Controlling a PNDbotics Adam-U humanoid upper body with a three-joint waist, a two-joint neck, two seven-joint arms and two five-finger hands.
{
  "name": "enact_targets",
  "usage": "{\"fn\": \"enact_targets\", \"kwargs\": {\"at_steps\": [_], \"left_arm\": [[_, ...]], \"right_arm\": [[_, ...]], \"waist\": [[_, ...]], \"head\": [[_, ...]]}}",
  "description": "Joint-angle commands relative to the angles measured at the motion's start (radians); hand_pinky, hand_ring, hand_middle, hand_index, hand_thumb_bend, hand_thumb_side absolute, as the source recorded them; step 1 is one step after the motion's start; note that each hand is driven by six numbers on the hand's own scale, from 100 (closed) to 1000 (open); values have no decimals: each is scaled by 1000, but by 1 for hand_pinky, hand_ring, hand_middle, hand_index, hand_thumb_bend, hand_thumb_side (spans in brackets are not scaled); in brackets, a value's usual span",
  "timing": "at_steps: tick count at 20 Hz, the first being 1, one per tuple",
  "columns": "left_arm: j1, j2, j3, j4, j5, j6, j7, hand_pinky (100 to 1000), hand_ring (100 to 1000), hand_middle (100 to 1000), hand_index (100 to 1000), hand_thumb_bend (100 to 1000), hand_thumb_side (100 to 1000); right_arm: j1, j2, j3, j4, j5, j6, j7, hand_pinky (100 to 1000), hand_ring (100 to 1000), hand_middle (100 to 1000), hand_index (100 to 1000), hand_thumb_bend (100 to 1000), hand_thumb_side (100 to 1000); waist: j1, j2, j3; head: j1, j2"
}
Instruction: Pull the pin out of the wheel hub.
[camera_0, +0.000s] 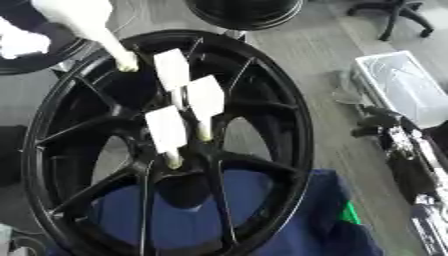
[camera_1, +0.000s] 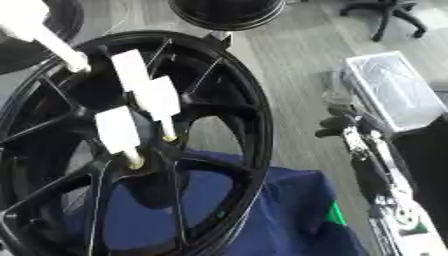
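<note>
I saw three white pins seated in the black wheel hub; my right hand hung beside it, fingers spread, open.

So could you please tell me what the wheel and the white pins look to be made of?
Wheel: probably metal alloy with glossy black paint; its thin, rigid spokes catch soft highlights. Pins: likely matte white plastic, with flat, even-coloured handles and yellowish tips that could be metal or plastic; I cannot tell which.

Left eye view: aimed steeply down from the head, close above the black wheel hub.
Right eye view: the same scene is seen, shifted slightly sideways.
Shared: hub, white pins, right hand beside the rim.
</note>
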Motion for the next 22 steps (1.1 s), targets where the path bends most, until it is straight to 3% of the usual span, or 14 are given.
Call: {"fn": "enact_targets", "kwargs": {"at_steps": [1,5,10,14,18,19,20,21,22], "left_arm": [[33,110,78,-40,20,16,56,747,651,483,310,103,100],[164,222,177,-77,44,30,143,744,646,477,309,100,100],[390,333,299,-111,53,49,258,741,643,477,312,112,100],[567,356,376,-131,42,64,337,741,641,480,324,100,100],[681,337,403,-131,40,71,368,751,656,506,380,100,100],[701,328,406,-134,42,69,366,779,693,573,497,100,100],[721,316,410,-136,48,65,358,790,714,603,546,100,100],[735,308,415,-138,51,64,348,820,765,687,687,100,100],[747,302,420,-135,52,64,337,839,792,727,747,100,100]], "right_arm": [[5,-18,-12,-24,7,-2,-8,1000,630,613,794,100,697],[4,-15,-19,-24,10,-6,-16,1000,630,613,794,100,697],[3,-13,-27,-24,12,-12,-23,1000,631,613,794,100,693],[5,-11,-35,-24,13,-15,-32,1000,631,613,794,100,690],[9,-12,-38,-24,11,-20,-37,1000,631,612,794,100,685],[9,-12,-39,-24,10,-20,-39,1000,631,612,794,100,684],[10,-12,-39,-24,9,-21,-40,1000,631,612,794,100,684],[10,-13,-39,-24,7,-21,-40,1000,631,612,794,100,683],[11,-14,-39,-24,6,-22,-39,1000,631,612,794,100,682]], "waist": [[-2,-23,4],[-1,-18,9],[1,-13,14],[1,-12,22],[1,-16,27],[0,-17,28],[-1,-17,29],[-2,-18,29],[-2,-19,30]], "head": [[-10,-3],[-13,-1],[-1,3],[-2,9],[8,16],[11,15],[12,13],[12,12],[12,12]]}}
